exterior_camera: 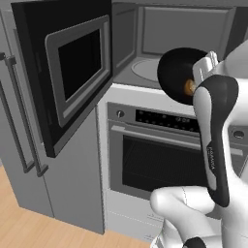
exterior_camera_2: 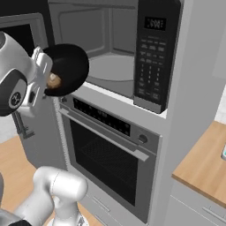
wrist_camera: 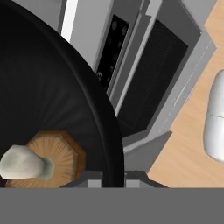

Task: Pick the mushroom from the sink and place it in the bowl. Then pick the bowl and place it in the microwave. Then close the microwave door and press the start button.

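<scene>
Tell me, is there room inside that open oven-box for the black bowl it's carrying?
Yes: the dark grey microwave's round turntable lies bare between grey walls. The glossy black bowl, tan mushroom inside, hangs before the opening. The black door bounds the left.

Pincer (exterior_camera: 203,72) gripping tilted bowl (exterior_camera: 175,72), mushroom (exterior_camera: 189,87) inside, microwave door (exterior_camera: 63,68) open

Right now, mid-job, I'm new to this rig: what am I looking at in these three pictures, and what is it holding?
It's a white robot arm on a driving base. Two pictures come from cameras behind the arm, left and right; the third looks along its gripper. The gripper is shut on the rim of the black bowl, lifted in front of the open microwave. The mushroom lies inside the bowl. The microwave door stands swung open to the left. Below is the oven, closed.
</scene>
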